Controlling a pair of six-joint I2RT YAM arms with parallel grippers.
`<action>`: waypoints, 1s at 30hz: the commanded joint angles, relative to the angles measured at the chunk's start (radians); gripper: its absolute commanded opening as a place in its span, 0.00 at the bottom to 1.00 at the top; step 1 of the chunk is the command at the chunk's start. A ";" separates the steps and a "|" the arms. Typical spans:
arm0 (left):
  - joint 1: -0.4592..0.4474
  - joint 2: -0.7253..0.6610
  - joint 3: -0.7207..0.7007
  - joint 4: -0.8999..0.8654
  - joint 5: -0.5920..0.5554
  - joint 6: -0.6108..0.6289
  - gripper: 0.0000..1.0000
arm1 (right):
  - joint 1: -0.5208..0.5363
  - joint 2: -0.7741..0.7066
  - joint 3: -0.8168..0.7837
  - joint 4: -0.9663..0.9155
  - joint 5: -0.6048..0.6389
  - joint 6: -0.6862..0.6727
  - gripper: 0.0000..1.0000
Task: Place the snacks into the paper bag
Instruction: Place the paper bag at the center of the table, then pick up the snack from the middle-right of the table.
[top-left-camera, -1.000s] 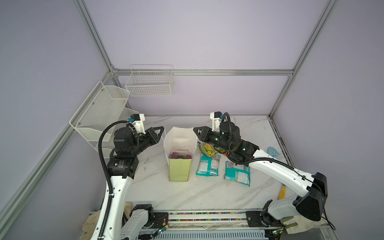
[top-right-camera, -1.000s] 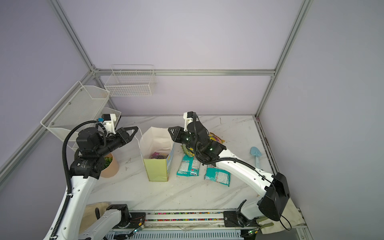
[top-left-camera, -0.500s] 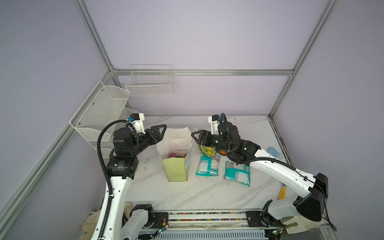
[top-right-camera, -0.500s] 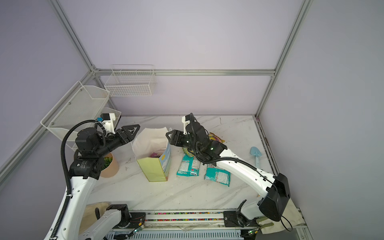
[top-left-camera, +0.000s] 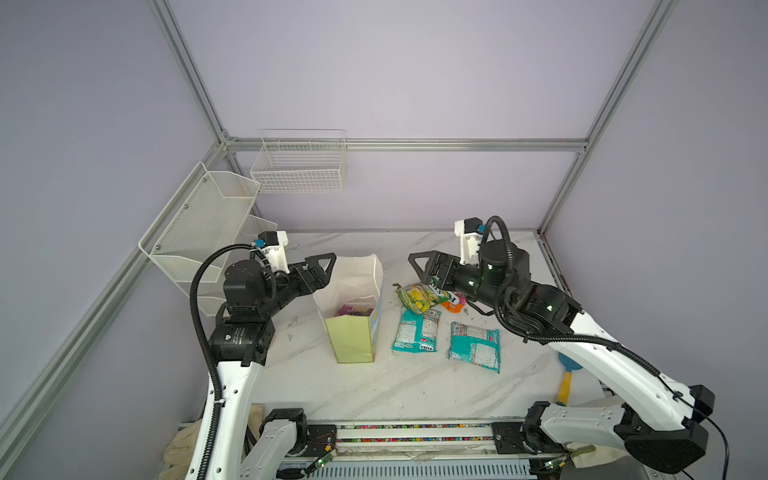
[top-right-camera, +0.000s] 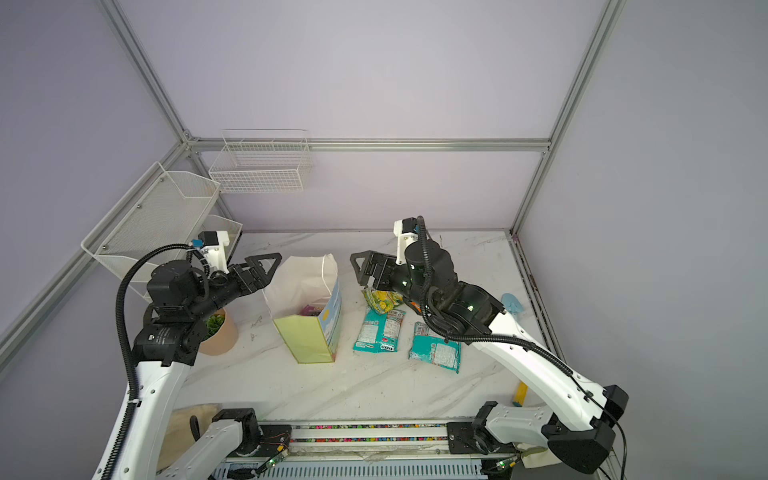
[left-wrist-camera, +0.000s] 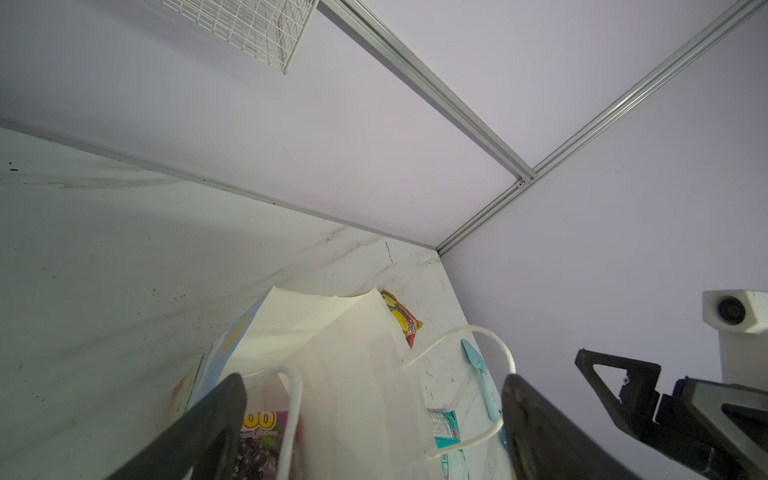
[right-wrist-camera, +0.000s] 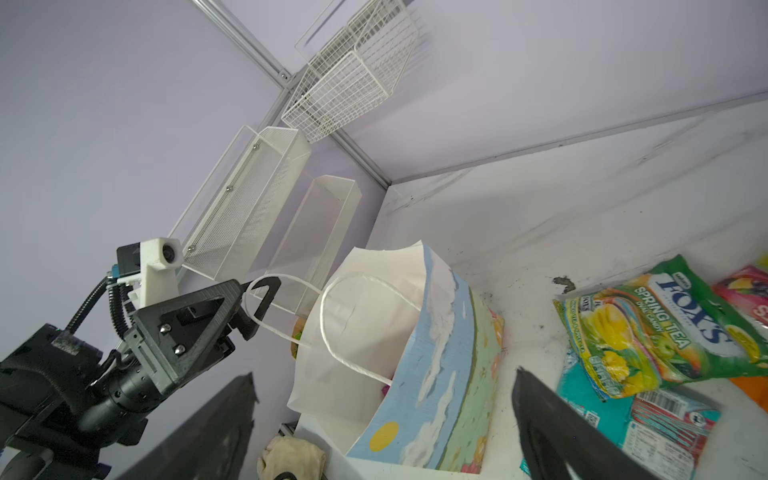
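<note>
The paper bag (top-left-camera: 351, 337) (top-right-camera: 308, 338) stands open mid-table, leaning a little, its white cord handles (left-wrist-camera: 469, 436) loose. A magenta snack (top-left-camera: 354, 309) (left-wrist-camera: 257, 436) lies inside it. To its right on the table are a green-yellow packet (top-left-camera: 419, 297) (right-wrist-camera: 648, 328), an orange one (top-left-camera: 453, 306) partly under my right arm, and two teal packets (top-left-camera: 415, 331) (top-left-camera: 474, 345). My left gripper (top-left-camera: 327, 266) (left-wrist-camera: 374, 390) is open at the bag's left rim, with the rim and handles between its jaws but not pinched. My right gripper (top-left-camera: 415, 266) (right-wrist-camera: 382, 386) is open, just right of the bag.
White wire baskets (top-left-camera: 300, 166) (top-left-camera: 203, 224) hang on the back and left walls. A potted plant (top-right-camera: 215, 330) sits under my left arm. A blue scoop with a yellow handle (top-left-camera: 566, 376) lies at the right edge. A cloth (top-right-camera: 183, 432) is at the front left.
Both grippers have opened and let go of the bag's handles. The bag tipped and now leans on its own. The right gripper has drawn back to the right.
</note>
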 joint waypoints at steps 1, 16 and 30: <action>0.003 -0.034 0.063 -0.025 -0.033 0.063 0.98 | -0.006 -0.030 -0.030 -0.098 0.127 0.021 0.97; 0.003 -0.317 -0.063 -0.211 -0.379 0.173 1.00 | -0.095 -0.019 -0.276 -0.315 0.234 0.228 0.97; 0.003 -0.450 -0.235 -0.326 -0.481 0.123 1.00 | -0.275 -0.159 -0.637 -0.433 0.159 0.622 0.97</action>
